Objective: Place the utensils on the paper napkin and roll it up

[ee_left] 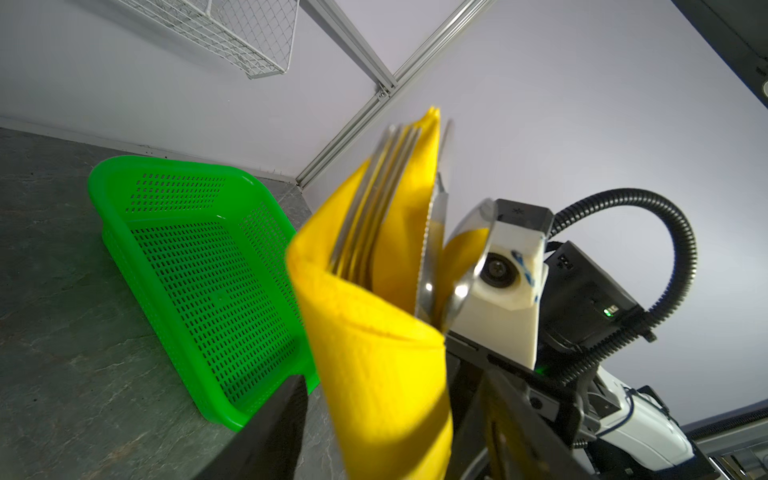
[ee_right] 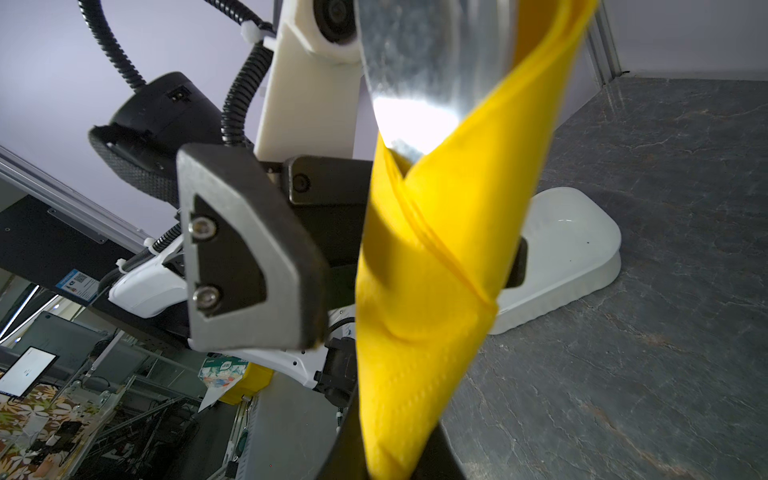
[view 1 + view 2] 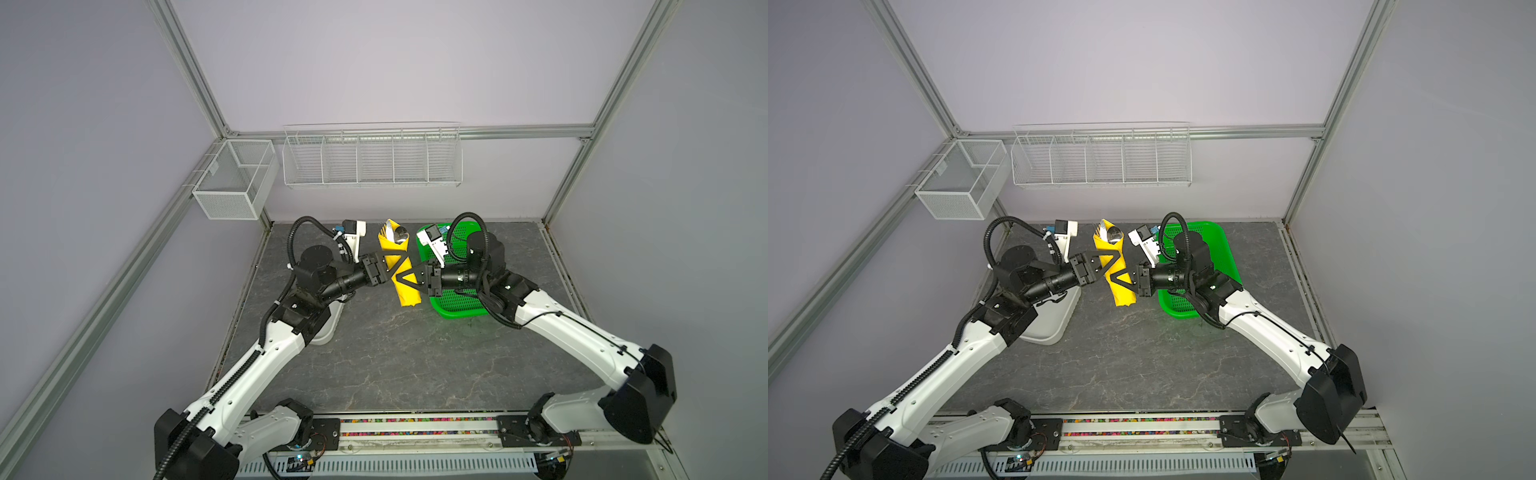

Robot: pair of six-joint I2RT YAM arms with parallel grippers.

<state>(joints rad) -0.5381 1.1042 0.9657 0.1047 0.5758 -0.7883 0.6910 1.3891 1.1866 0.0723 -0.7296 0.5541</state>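
Yellow paper, thin and lightly embossed, is wound into a slim tube. It is the paper napkin (image 3: 408, 294), held in the air above the dark marbled table (image 3: 395, 365), between the white tray (image 3: 1054, 328) and the green basket (image 3: 453, 312). We see the utensils (image 3: 400, 236) inside it. At the far end the shiny metal comes out: the flat tines of a fork (image 1: 374, 199), the serrated blade of a knife (image 1: 434, 249) and the round bowl of a spoon (image 1: 459, 291). The basket is perforated plastic, and the tray is smooth with rounded corners.

Both arms reach from the near edge and bend inward, so the grippers face each other across the roll, each turned on its side. The right gripper (image 3: 405, 279) pinches the tube near its middle, jaws closed on the paper. The left gripper (image 3: 399, 259) stands wide around the roll, with a gap at its upper finger.

We cannot see the handles, which are inside the paper. In both top views the lower fingers are under the roll, and the arms cover part of tray and basket. The nearest paper is blurred in the wrist views.
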